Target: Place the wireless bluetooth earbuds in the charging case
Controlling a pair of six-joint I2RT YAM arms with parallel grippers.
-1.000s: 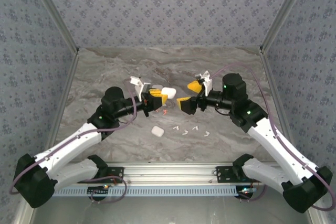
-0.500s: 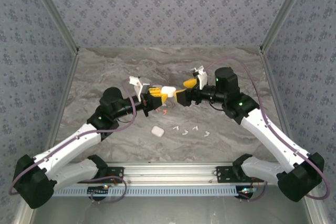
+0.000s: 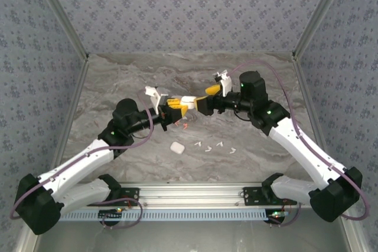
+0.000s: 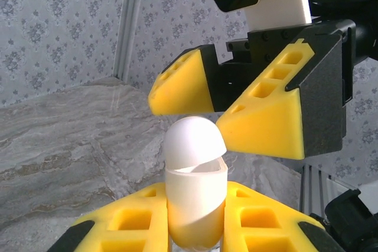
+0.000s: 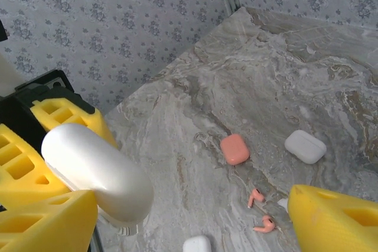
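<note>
Above mid tabletop (image 3: 118, 84), left pincer (image 3: 176, 108) pinching white charging case (image 4: 195, 196), lid (image 4: 194, 141) ajar, right pincer (image 3: 203, 100) spread close beside it, white earbuds (image 3: 208, 149) and coral earbuds (image 5: 264, 224) loose on tabletop

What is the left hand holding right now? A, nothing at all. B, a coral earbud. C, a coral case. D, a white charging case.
D: a white charging case sits clamped in the left hand with its lid slightly ajar, while the coral case lies on the table.
</note>
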